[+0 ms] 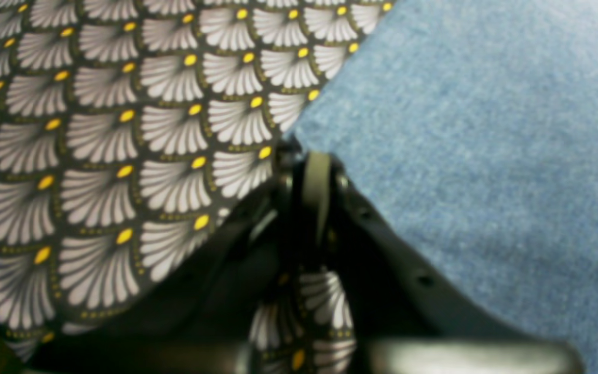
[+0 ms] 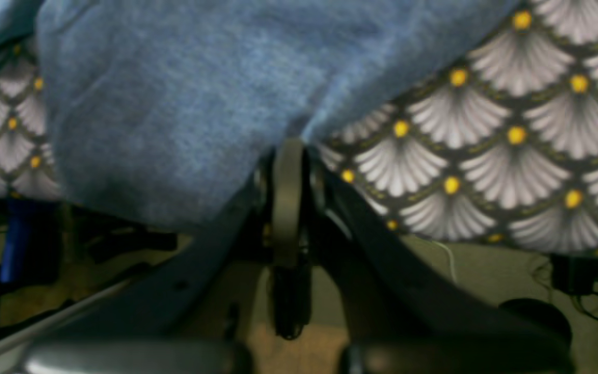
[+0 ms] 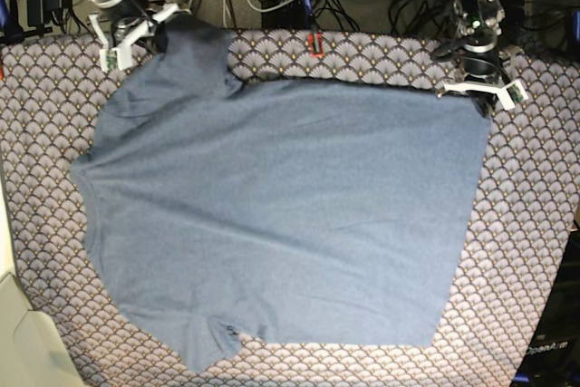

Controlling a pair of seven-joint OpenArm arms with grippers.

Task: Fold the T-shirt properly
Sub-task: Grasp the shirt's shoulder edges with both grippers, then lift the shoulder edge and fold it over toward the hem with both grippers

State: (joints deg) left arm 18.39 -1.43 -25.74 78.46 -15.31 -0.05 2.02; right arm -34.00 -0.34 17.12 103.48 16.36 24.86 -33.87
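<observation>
Both grippers pinched on the T-shirt (image 3: 290,215), which lies spread flat on the table covering (image 3: 535,224).

I see the left gripper (image 1: 309,156) clenched on 1 hem corner, soft heathered blue cloth beside it, fan-patterned covering on its other side. The right gripper (image 2: 288,150) is clamped on a sleeve edge, fabric bunched above its fingertips. Both wrist views are blurred; my base view crops the table edges, and I can make out no lettering on the shirt.

Both wrist views blurred; T-shirt (image 3: 281,215) hem corner hidden under left gripper (image 3: 482,97), no lettering seen on the shirt.
</observation>
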